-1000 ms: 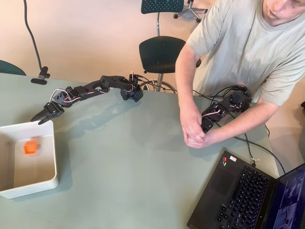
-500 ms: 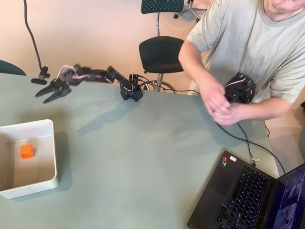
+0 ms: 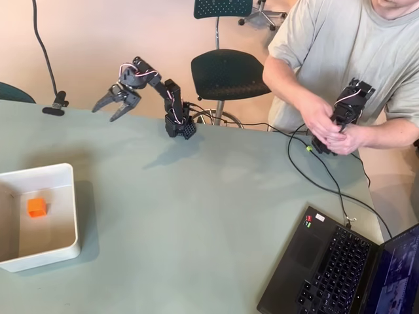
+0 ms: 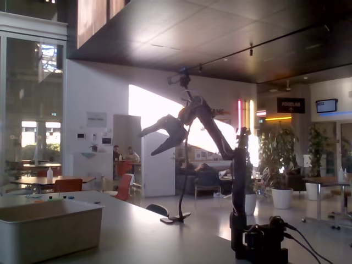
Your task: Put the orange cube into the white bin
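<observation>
The orange cube (image 3: pixel 36 207) lies inside the white bin (image 3: pixel 68 196) at the table's left edge in the overhead view, toward the bin's upper left part. In the fixed view the white bin (image 4: pixel 52 226) stands low at the left and its wall hides the cube. My black gripper (image 3: pixel 109 106) is raised high over the far side of the table, well away from the bin, fingers spread and nothing between them. The fixed view shows the gripper (image 4: pixel 147 142) held up in the air, open, pointing left and down.
The arm's base (image 3: pixel 181 125) is clamped at the far table edge. A laptop (image 3: pixel 347 268) sits at the near right corner, with a cable (image 3: pixel 314 176) running across the table. A person sits at the far right. A black chair (image 3: pixel 222 72) stands behind the table.
The arm has folded up and back toward its base, carrying the open gripper up and to the right, away from the bin. The cube settled in the bin and has stayed put since.
</observation>
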